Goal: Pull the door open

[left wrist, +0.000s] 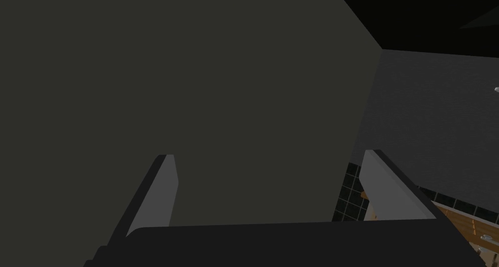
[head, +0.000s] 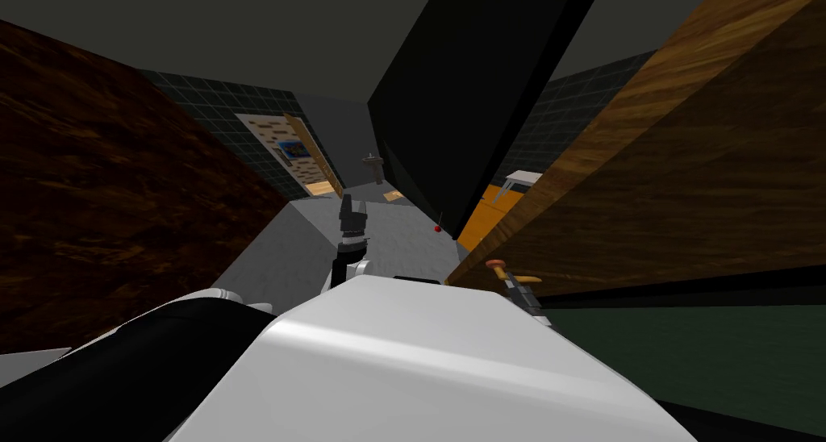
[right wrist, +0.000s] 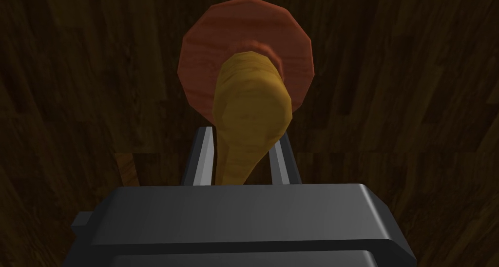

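Right gripper (right wrist: 243,132) pinching the handle (right wrist: 251,108) on the door (right wrist: 390,84).
Its fingers press the yellow lever's sides, just off the round red plate (right wrist: 204,59) on the dark wood door. The grasp looks made, so the pull itself seems in hand. The next move calls for drawing back in an arc about the hinges with a firm grip. The left gripper (left wrist: 270,154), well off the door, is spread and empty.
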